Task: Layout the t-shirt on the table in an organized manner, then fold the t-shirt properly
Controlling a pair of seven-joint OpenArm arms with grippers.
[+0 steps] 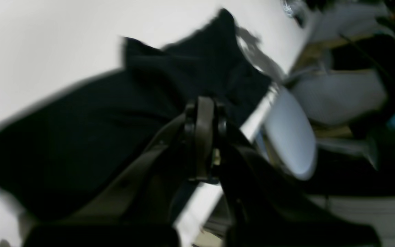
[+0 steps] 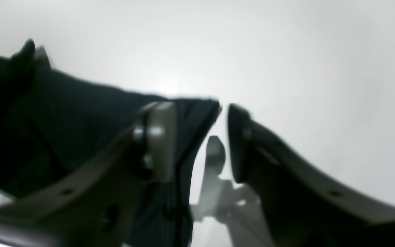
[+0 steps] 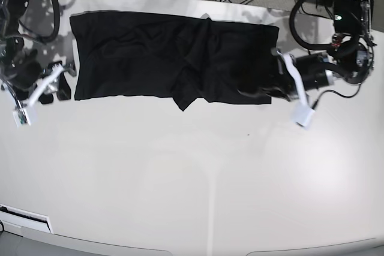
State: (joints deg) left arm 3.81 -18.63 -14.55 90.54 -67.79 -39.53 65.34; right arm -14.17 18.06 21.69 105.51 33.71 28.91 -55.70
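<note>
Two claws here: left claw (image 3: 277,88) is shut on nothing, up above one end of the one black t-shirt (image 3: 168,58), right claw (image 3: 60,82) has its fingers spread wide, holding nothing, right by the shirt's other end. Shirt's spread along the far side of the single white table (image 3: 192,172).
</note>
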